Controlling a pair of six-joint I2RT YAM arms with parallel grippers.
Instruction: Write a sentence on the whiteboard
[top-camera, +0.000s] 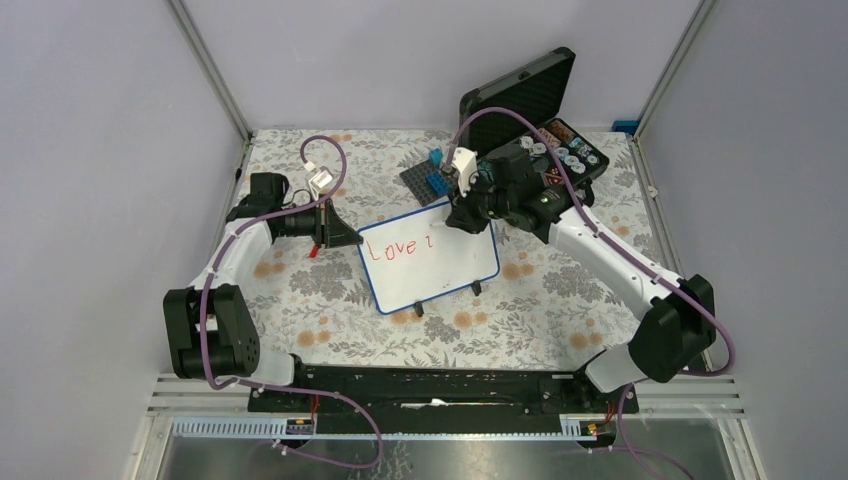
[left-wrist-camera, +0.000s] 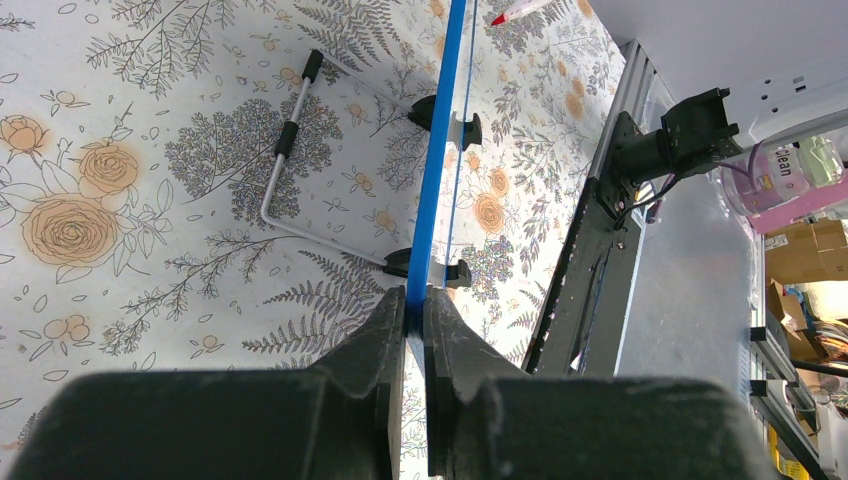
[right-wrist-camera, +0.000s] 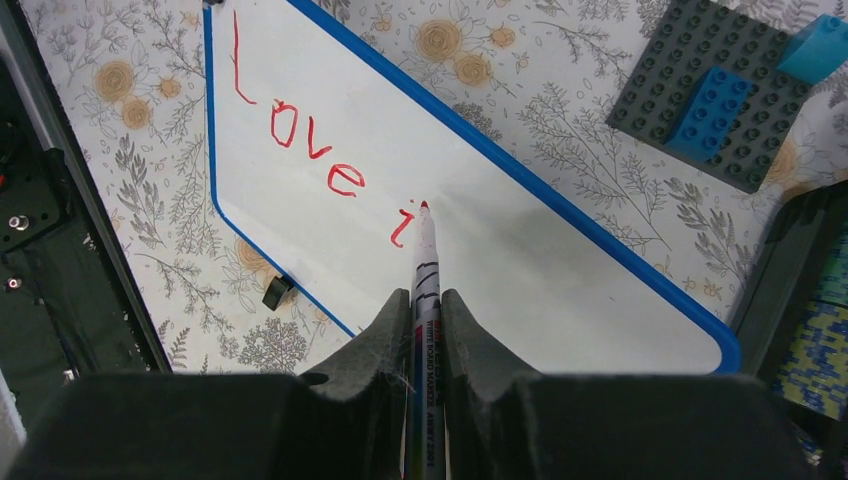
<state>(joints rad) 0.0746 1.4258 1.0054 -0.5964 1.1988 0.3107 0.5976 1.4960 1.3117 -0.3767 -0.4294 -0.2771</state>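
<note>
Part-written: the sentence (right-wrist-camera: 318, 148) reads "Love i" only.
The left tool (left-wrist-camera: 415, 312) pinches the whiteboard (top-camera: 440, 270) by its blue edge so it can't slide mid-counter (top-camera: 560, 300); the right tool (right-wrist-camera: 428, 305) clamps the marker (right-wrist-camera: 425, 250), tip at the "i".

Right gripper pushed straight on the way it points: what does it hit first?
The whiteboard. The marker in the right gripper leads, its red tip at the white face beside the written "i", apparently touching, though depth is unclear.
</note>
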